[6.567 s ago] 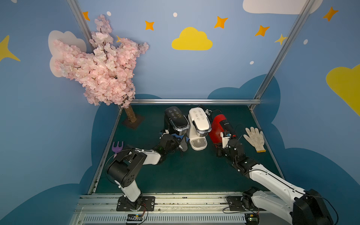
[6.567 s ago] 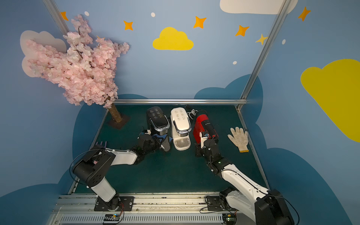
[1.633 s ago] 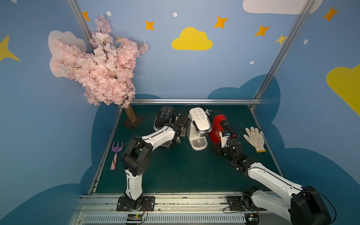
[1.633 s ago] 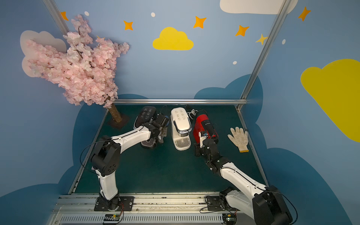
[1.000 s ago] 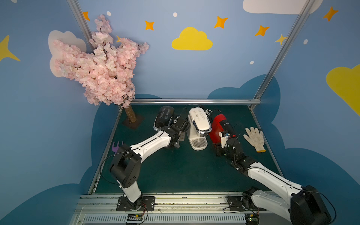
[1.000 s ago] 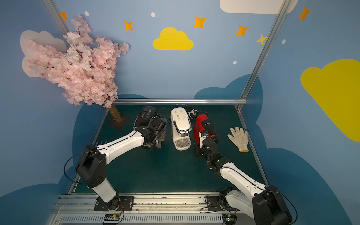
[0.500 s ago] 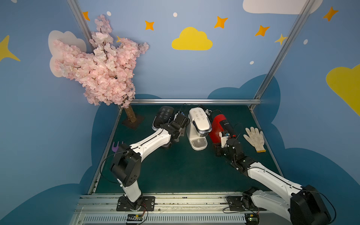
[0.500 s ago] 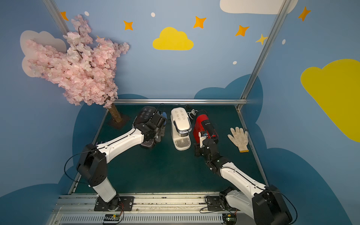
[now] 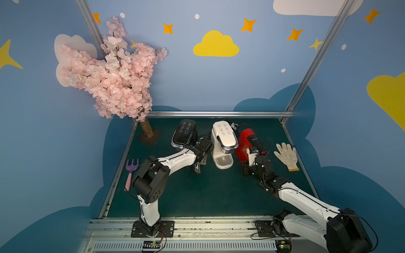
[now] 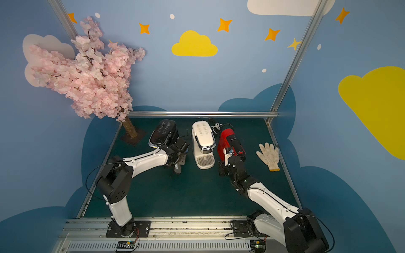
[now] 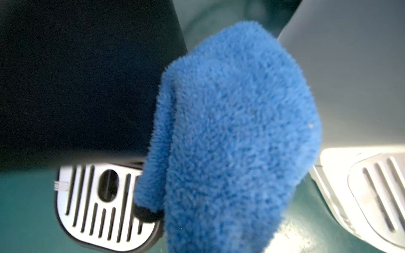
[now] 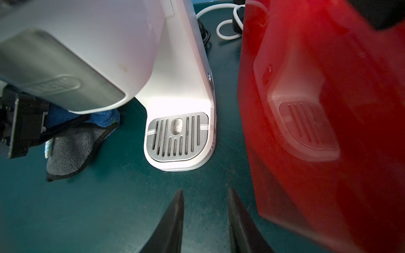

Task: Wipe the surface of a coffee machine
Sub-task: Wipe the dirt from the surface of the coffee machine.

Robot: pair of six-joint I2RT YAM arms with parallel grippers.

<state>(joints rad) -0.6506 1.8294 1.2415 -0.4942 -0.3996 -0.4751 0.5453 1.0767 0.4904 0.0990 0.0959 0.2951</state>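
The cream-white coffee machine (image 9: 224, 138) (image 10: 203, 135) stands mid-table between a black machine and a red one. My left gripper (image 9: 206, 145) (image 10: 182, 146) is in the gap on its left side, shut on a blue-and-grey cloth (image 9: 197, 170) that hangs down to the table. In the left wrist view the blue cloth (image 11: 236, 131) hides the jaws, with the coffee machine's wall (image 11: 350, 76) close beside it; I cannot tell if they touch. My right gripper (image 12: 205, 197) (image 9: 246, 170) is open and empty, low in front of the coffee machine's silver drip grille (image 12: 177, 138).
The black machine (image 9: 184, 133) leans just left of my left gripper. The red machine (image 9: 245, 142) (image 12: 317, 109) stands right beside my right gripper. A white glove (image 9: 286, 156) lies at the right, a purple fork (image 9: 131, 169) at the left, a blossom tree's trunk (image 9: 146, 129) at the back left. Cables (image 9: 234, 126) lie behind the machines.
Since the earliest frames my left gripper has come up from the table front into the gap beside the cream machine, and the black machine stands further left. Over the last second it shifted only slightly. The right arm stays still.
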